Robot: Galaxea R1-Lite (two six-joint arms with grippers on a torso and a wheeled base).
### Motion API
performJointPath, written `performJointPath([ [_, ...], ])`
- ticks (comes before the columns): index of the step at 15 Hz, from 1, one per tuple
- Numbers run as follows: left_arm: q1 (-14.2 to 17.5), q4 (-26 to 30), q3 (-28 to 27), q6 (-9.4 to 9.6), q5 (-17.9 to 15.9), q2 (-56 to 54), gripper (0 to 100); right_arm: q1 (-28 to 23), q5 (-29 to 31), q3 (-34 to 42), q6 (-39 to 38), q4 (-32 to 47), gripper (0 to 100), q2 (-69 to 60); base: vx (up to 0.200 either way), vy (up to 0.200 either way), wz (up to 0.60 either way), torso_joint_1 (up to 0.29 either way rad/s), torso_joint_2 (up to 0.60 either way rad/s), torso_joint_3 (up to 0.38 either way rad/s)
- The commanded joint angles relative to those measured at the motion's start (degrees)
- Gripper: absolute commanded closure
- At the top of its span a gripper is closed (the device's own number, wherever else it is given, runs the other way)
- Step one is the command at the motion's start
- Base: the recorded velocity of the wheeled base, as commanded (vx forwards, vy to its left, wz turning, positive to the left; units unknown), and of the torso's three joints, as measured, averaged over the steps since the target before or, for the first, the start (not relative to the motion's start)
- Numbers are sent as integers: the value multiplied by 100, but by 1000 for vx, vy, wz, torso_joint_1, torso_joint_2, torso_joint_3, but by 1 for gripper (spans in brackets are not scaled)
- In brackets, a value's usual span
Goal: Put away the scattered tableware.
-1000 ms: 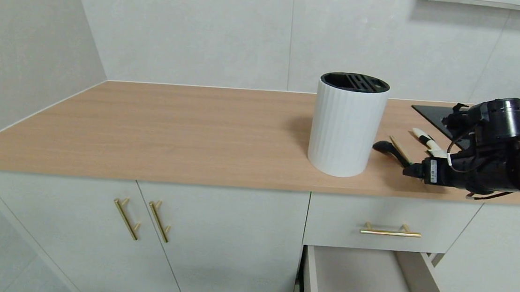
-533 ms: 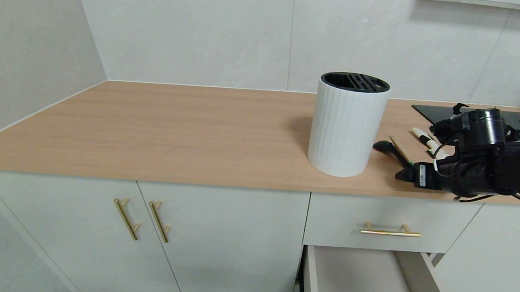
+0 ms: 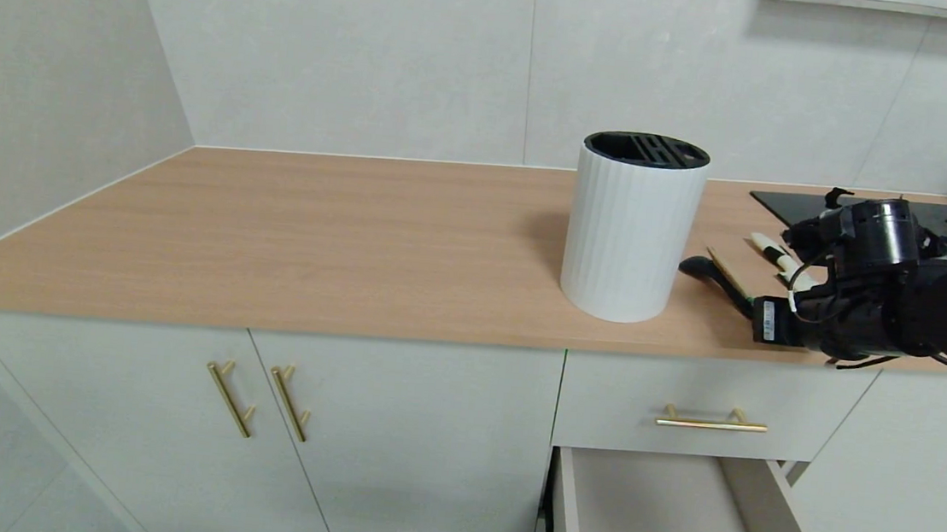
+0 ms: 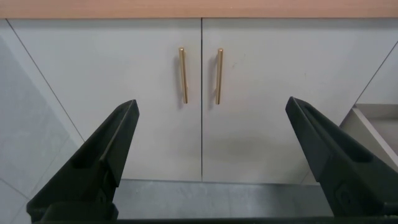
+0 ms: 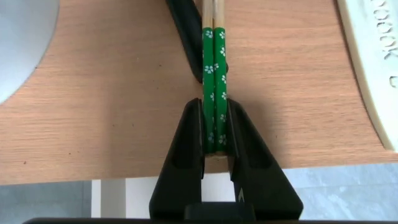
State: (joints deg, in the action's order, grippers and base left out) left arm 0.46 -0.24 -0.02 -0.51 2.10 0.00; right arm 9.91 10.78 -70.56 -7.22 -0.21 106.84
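Right gripper point(image 5: 215, 140): jaws clamped shut on the pair of chopsticks point(image 5: 214, 56), pinching the green flower-print ends side by side. The grip sits right at the front edge of the counter point(image 5: 112, 106). Can't tell if the sticks are lifted or resting on the wood.

Ahead of the jaws the sticks run straight out and turn to bare wood past the green part. A black utensil point(image 5: 182, 37) runs out from under them at a slight angle, just beside the sticks. Contact between the two: can't tell.

Further out, ahead of the jaws and to the robot's left, is the white ribbed holder point(image 3: 631, 228), upright, with a black slotted top. It is near the stick tips but apart from them. On the wall side of the jaws a white utensil point(image 3: 774, 254) lies flat on the counter. The black cooktop point(image 3: 791, 210) is beyond that.

Below the jaws is a shut drawer point(image 3: 625, 399) with a gold handle. Under it is an open drawer point(image 3: 657, 522).

Left gripper point(image 4: 211, 162): jaws spread wide, nothing between them. Straight ahead are the cabinet doors point(image 4: 273, 93), with their two gold bar handles point(image 4: 182, 74) upright and near each other, well beyond the tips.
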Motion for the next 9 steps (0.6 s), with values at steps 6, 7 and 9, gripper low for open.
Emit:
performJointPath([
  [6, -2, -2, 2, -2, 1, 0, 0, -7, 188, 420, -113, 38, 100, -989, 0, 0, 0, 0, 0, 0],
  [7, -2, -2, 2, -2, 1, 0, 0, 99, 188, 701, -122, 38, 100, -1341, 0, 0, 0, 0, 0, 0],
  [9, -2, -2, 2, -2, 1, 0, 0, 266, 162, 1290, -245, 30, 100, -2088, 0, 0, 0, 0, 0, 0],
])
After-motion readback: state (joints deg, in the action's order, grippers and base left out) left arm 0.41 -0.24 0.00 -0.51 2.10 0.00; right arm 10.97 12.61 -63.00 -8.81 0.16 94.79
